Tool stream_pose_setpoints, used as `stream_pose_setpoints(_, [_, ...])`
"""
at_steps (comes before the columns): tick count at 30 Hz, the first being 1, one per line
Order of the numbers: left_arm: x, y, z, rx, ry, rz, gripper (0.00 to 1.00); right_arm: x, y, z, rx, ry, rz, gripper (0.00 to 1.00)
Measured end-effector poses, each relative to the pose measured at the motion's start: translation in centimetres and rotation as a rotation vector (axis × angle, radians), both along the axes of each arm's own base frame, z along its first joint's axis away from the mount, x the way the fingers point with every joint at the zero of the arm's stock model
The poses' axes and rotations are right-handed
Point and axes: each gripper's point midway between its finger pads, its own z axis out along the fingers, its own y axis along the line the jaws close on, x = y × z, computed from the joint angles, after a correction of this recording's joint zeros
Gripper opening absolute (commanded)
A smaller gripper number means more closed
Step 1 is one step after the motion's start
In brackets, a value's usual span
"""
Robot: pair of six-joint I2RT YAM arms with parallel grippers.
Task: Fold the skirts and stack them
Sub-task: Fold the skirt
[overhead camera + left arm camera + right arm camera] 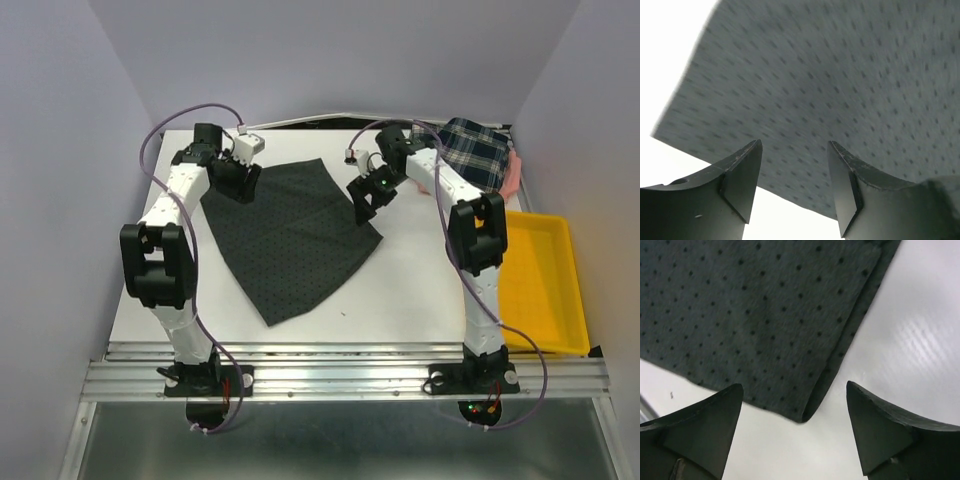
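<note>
**Two pincers released over the dotted skirt (290, 235)**

One skirt, charcoal with fine dots, lies spread flat near the middle of the bench (410, 290), turned at a slant so that one corner points toward the arm bases. The left pincer (237, 185) hangs over its far left corner. In the left wrist view, that pincer (795, 145) has its jaws apart, with nothing between them. The dotted skirt (840, 75) runs under both tips, its edge crossing just below them. The view is blurred, so I cannot tell whether the tips touch the cloth.

The right pincer (362, 205) is at the skirt's right edge, close to the right-hand corner. In the right wrist view, this pincer (793, 387) is spread wide and grips nothing. The hemmed corner of the dotted skirt (750, 305) lies on the bench between the two tips.

The plaid skirt (478, 150) sits bunched at the far right corner of the bench, well apart from the dotted one. The pink skirt (514, 172) shows along its right side, partly beneath it. A yellow tray (540, 280) rests at the right, beside the right arm.
</note>
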Motion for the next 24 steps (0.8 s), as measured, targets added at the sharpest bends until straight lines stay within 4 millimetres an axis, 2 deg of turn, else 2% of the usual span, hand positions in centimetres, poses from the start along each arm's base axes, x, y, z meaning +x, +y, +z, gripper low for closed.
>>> stream_pose_setpoints(3, [-2.7,-0.3,-3.4,0.004,0.091,-0.008,0.65,1.9,0.5,-2.5,-0.016,0.009,-0.004,0.63])
stream_pose_setpoints(6, [-5.3,-0.5,-6.7,0.017,0.182,-0.017,0.63,1.7,0.1,-5.2,-0.049,0.051,-0.006,0.52])
stream_pose_setpoints(8, [-6.4,-0.7,-7.8,0.028,0.215,-0.023,0.63,0.7,-0.4,-6.5,-0.068,0.085,-0.003,0.47])
stream_pose_setpoints(10, [-7.1,-1.3,-8.7,0.035,0.231,-0.039,0.63,-0.2,-0.7,-6.7,-0.069,0.083,0.001,0.41])
stream_pose_setpoints(15, [-8.1,-2.8,-10.0,0.053,0.240,-0.076,0.59,-5.2,-3.0,-7.1,-0.116,0.134,0.003,0.34])
stream_pose_setpoints(19, [-7.7,-4.0,-11.0,0.072,0.242,-0.096,0.53,-9.6,-4.8,-7.4,-0.146,0.180,0.002,0.27])
stream_pose_setpoints(21, [-6.6,-5.1,-12.5,0.089,0.256,-0.114,0.52,-11.1,-5.5,-7.4,-0.162,0.198,0.000,0.24])
stream_pose_setpoints(24, [-3.3,-7.1,-12.2,0.088,0.218,-0.133,0.53,-12.6,-6.1,-7.6,-0.173,0.223,-0.011,0.26])
